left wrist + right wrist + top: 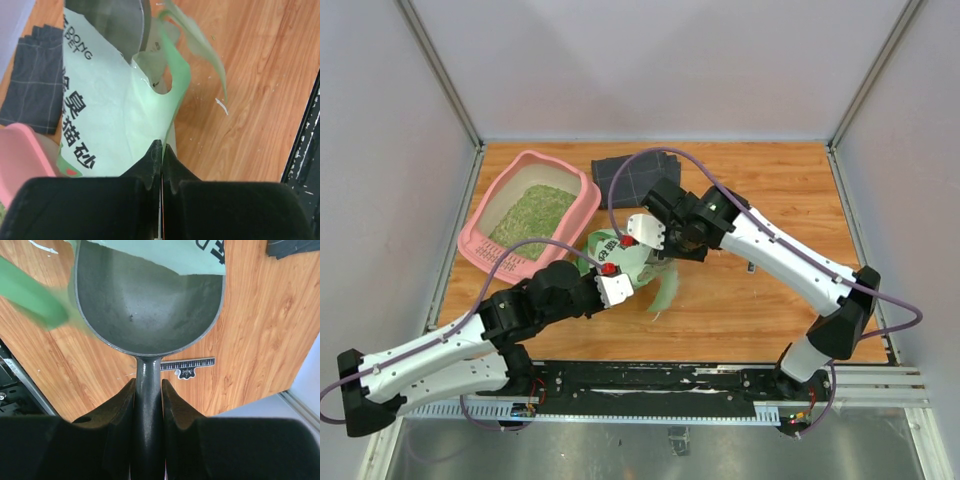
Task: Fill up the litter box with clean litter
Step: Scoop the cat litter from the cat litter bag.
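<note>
My left hand (pixel 161 150) was clamped on the bag (pixel 110 125) edge and my right hand (pixel 148 385) gripped the scoop (pixel 145 300) handle, bowl empty at the bag's mouth. I judged it best to hold that mouth wide and dig deep. The pink litter box (pixel 480 245) sat beside the bag on the desk (pixel 770 200), grainy greenish-tan clean litter (pixel 532 220) inside.

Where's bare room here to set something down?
Bare wood: the far right of the table, bordered by the cloth, right arm and right wall; a near patch between it and the left arm, in front of the bag. Crowded: far left and centre, with litter box, cloth, bag, scoop, left claw and right claw.
</note>
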Motion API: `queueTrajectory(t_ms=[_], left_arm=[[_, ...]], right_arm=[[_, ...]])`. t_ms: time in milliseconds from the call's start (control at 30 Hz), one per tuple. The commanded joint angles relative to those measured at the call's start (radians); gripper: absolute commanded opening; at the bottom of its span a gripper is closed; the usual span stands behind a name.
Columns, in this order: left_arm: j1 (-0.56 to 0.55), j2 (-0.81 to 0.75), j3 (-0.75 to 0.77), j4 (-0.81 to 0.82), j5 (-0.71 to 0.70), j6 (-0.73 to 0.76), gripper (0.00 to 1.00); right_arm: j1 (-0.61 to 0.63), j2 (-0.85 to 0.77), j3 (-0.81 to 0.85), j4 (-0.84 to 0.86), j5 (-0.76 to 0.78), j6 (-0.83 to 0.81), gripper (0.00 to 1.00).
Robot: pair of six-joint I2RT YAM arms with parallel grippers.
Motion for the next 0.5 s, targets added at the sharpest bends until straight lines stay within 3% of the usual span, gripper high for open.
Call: queueTrajectory(t_ms=[0,167,267,467], left_arm=[[-0.006,-0.067,-0.036,0.056,-0.036,0.048,0.0],[-0.006,-0.157,-0.073,0.108,-0.029,0.088,0.0],[-0.005,-0.179,-0.067,0.109,-0.022,0.128,0.0],[-0.006,-0.21,-0.019,0.128,0.117,0.142,0.0]], right_arm=[[-0.04,-0.083,-0.094,0.132,-0.046,-0.036,0.15],[-0.052,-0.145,-0.141,0.168,-0.045,-0.034,0.21],[-0.052,-0.166,-0.143,0.168,-0.079,-0.04,0.02],[-0.041,-0.147,-0.05,0.068,-0.075,-0.042,0.01]])
